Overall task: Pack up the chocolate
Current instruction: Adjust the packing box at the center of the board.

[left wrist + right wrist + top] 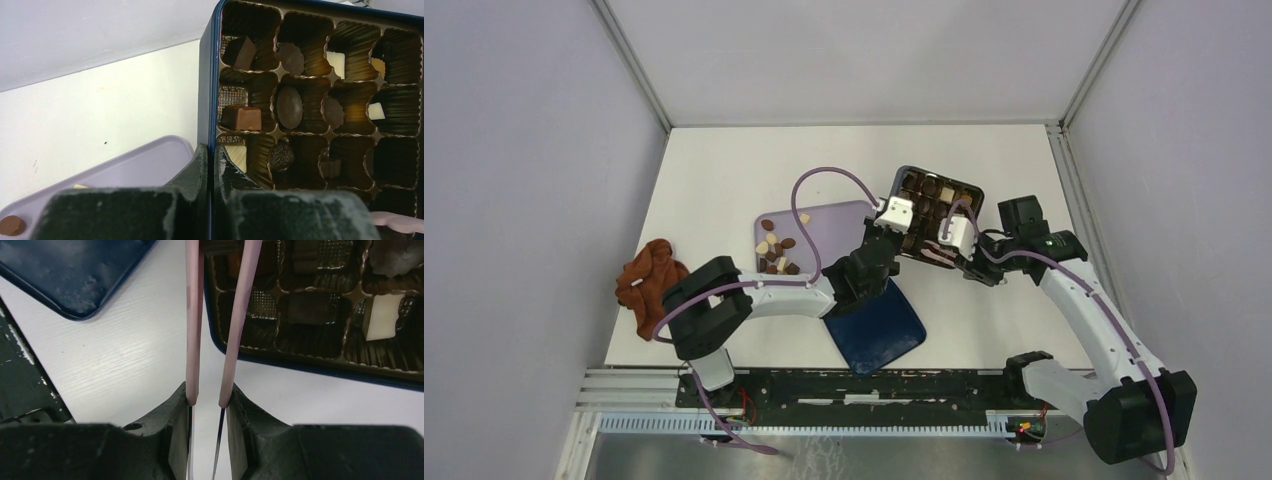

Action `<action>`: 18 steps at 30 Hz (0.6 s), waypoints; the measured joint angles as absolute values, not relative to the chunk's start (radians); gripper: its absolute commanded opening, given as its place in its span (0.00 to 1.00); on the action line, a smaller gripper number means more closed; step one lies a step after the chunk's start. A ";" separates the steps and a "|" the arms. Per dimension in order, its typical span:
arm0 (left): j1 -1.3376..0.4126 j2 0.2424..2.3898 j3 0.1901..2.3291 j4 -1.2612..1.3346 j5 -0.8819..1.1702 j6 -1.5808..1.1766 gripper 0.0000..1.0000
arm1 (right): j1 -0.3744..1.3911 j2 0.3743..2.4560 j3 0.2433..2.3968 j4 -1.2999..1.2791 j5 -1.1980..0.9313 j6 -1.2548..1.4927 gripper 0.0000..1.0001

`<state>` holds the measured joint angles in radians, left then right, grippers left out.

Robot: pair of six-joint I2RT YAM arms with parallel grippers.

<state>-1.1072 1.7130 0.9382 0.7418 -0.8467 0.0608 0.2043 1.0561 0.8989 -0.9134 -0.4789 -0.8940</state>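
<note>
Loose chocolate (pixel 776 250) pieces, dark, mid brown and cream, lie on a lilac tray (pixel 824 225). The dark blue chocolate box (pixel 969 192) with a gold compartment insert holds several pieces (pixel 289 106). My left gripper (pixel 214 157) is shut on the box's blue wall (pixel 205 90) about midway along its left side. My right gripper (pixel 206 397) is shut on the pink tongs (pixel 192 315), whose two arms reach over the box's edge (pixel 320 367). The tong tips are out of the wrist view. In the top view the tongs (pixel 939 258) lie by the box's near side.
The dark blue box lid (pixel 876 325) lies in front of the box, also in the right wrist view (pixel 75 275). A reddish-brown cloth (pixel 649 280) is bunched at the table's left edge. Grey walls enclose the white table.
</note>
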 measured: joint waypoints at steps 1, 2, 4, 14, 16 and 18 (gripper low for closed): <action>-1.108 1.716 0.947 0.734 -0.847 0.058 0.02 | 0.218 1.060 0.899 -0.902 -0.459 -0.885 0.07; -1.109 1.720 0.955 0.729 -0.847 0.052 0.02 | 0.228 1.065 0.899 -0.888 -0.439 -0.871 0.08; -1.108 1.726 0.966 0.718 -0.846 0.035 0.02 | 0.244 1.074 0.895 -0.865 -0.409 -0.854 0.08; -1.108 1.758 0.980 0.651 -0.844 -0.038 0.02 | 0.321 1.121 0.880 -0.809 -0.324 -0.786 0.14; -1.108 1.760 0.981 0.631 -0.844 -0.050 0.02 | 0.332 1.134 0.880 -0.802 -0.311 -0.779 0.17; -1.108 1.760 0.981 0.622 -0.844 -0.061 0.02 | 0.341 1.144 0.880 -0.800 -0.302 -0.773 0.19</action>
<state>-1.1084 1.7603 0.9813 0.6224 -0.8440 -0.0612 0.3408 1.1442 0.8799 -0.8001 -0.3023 -0.7727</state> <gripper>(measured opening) 0.048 0.340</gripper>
